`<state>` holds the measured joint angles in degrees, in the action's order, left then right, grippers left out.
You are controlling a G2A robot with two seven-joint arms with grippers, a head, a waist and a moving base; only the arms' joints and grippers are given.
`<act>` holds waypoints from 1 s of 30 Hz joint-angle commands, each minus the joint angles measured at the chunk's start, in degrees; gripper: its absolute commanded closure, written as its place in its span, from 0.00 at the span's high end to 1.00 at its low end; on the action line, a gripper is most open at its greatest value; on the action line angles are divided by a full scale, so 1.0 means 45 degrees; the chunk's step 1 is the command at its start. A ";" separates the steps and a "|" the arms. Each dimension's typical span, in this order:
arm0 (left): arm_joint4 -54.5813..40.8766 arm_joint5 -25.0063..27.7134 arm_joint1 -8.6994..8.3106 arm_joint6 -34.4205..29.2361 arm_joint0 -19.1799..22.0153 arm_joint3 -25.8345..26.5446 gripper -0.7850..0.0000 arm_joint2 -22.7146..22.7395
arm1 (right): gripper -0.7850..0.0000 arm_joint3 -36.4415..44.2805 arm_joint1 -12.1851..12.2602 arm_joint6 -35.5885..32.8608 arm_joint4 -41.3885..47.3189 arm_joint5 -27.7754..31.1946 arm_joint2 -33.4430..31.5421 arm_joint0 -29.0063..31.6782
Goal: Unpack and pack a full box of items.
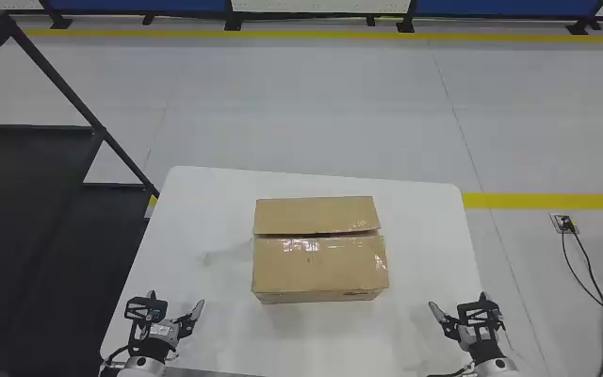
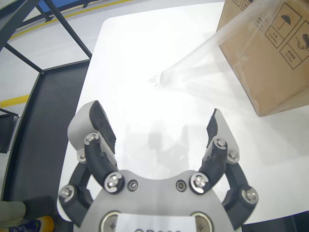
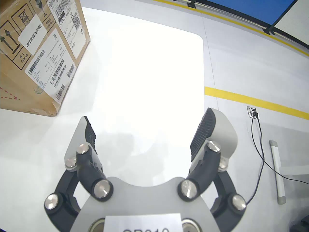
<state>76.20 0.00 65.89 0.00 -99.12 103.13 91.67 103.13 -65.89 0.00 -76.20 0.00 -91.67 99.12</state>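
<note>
A brown cardboard box (image 1: pixel 318 250) stands in the middle of the white table (image 1: pixel 415 236), its top flaps slightly ajar. A loose strip of clear tape (image 2: pixel 193 56) trails from the box (image 2: pixel 263 42) down onto the tabletop. My left gripper (image 1: pixel 166 314) hovers at the table's near left corner, open, with nothing between its fingers (image 2: pixel 102 124). At the near right corner my right gripper (image 1: pixel 468 317) is also open and empty. The box's labelled side (image 3: pixel 41 49) faces the right wrist view, well clear of the right gripper (image 3: pixel 147 126).
A dark metal rack (image 1: pixel 57 236) stands off the table's left edge. Yellow floor lines (image 1: pixel 532 200) run to the right, with a floor socket and black cable (image 1: pixel 570 240). Bare tabletop lies between each gripper and the box.
</note>
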 commanded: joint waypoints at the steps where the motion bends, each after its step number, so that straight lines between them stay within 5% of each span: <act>1: 0.0000 0.0000 0.0000 0.0000 0.0000 0.0000 1.00 0.0000 | 1.00 0.0000 0.0000 0.0000 0.0000 0.0000 0.0000 0.0000; 16: -0.0101 0.0423 0.0002 0.0288 0.0097 -0.0074 1.00 -0.0027 | 1.00 0.0198 -0.0014 0.0057 0.0043 0.0136 0.0060 -0.0064; 22: -0.0118 0.0474 0.0052 0.0918 0.0837 -0.0236 1.00 -0.0107 | 1.00 0.1228 0.0006 -0.0819 0.1388 0.1864 0.0010 -0.0489; 30: -0.1627 0.1430 0.0081 0.1264 0.1154 0.0333 1.00 0.0352 | 1.00 0.1841 0.0107 -0.4175 0.5554 0.4538 -0.0243 -0.1998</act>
<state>70.19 5.51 66.25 5.98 -93.94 104.37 93.01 111.39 -65.49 -15.90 -55.32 18.94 -92.51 91.06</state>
